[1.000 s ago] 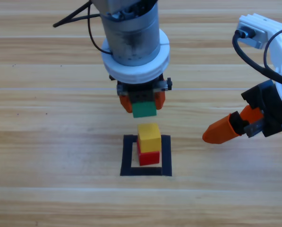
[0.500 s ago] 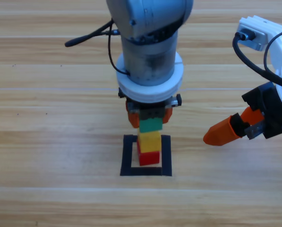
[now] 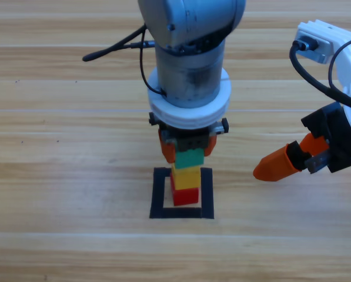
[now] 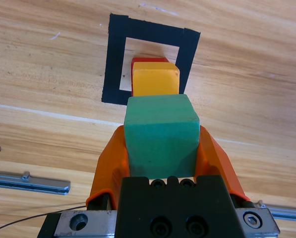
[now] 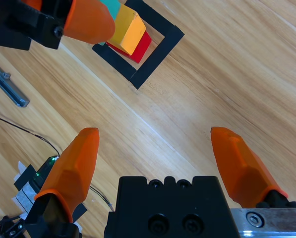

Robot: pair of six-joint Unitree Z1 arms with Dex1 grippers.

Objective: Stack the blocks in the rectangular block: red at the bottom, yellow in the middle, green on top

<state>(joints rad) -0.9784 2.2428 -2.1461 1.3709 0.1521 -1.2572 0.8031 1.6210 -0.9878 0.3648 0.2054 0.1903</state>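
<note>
Teal-green, the green cube [image 4: 161, 135] sits clamped between the 2 orange jaws of the left gripper [image 3: 187, 154], each jaw pressed flat against one of its sides. Just past those fingertips stands the yellow cube [image 3: 186, 177], and the green cube is not yet directly over it; whether their faces already touch or a sliver of air remains cannot be told from the high view or the left wrist view. Under the yellow cube is the red cube [image 3: 186, 196], resting on bare wood inside the rectangular block [image 3: 161, 196], the black tape outline. In the left wrist view the yellow cube [image 4: 155, 82] and a strip of the red cube [image 4: 148, 60] show beyond the green one, with the tape square [image 4: 115, 64] framing them.

The right gripper [image 3: 281, 165] waits well off to the side of the stack, above the wooden table [image 3: 57, 147]. Its 2 jaws are spread wide with nothing between them, and the right wrist view shows the stack and tape outline [image 5: 152, 54] far beyond its fingertips.
</note>
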